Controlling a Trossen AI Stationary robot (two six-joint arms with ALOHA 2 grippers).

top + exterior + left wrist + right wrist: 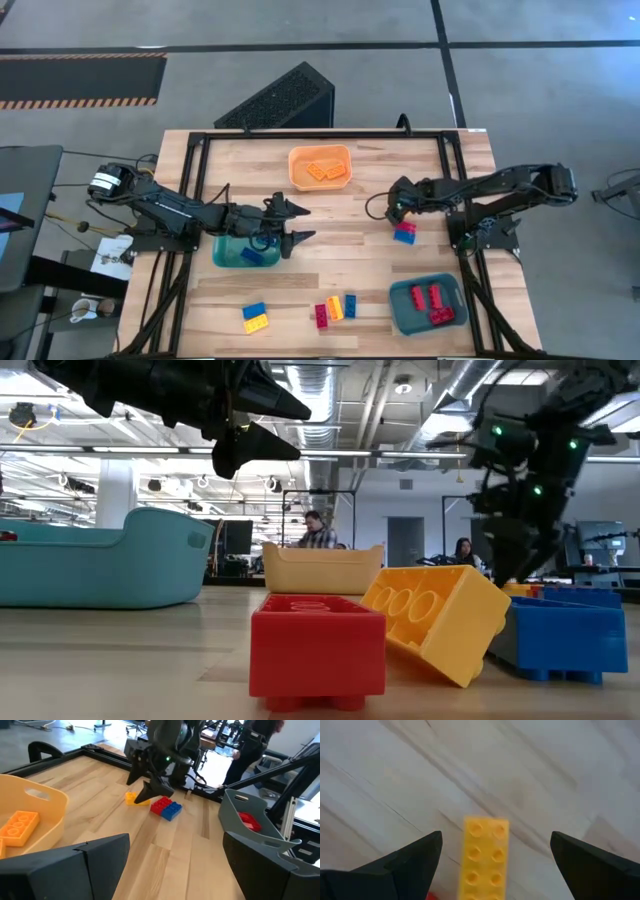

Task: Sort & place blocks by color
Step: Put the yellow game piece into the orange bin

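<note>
Between spread right gripper [492,865] fingers, yellow block [485,857] flat, studs up, lengthwise along gripper.

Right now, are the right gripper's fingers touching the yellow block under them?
Apart. The right wrist view shows the yellow block lying between the right gripper's open fingers, bare wood either side.

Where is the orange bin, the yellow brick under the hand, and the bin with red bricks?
orange bin [296,158]: high view, left rim.
yellow brick [485,855]: right wrist view, studded top.
bin with red bricks [399,312]: high view, left wall.
</note>
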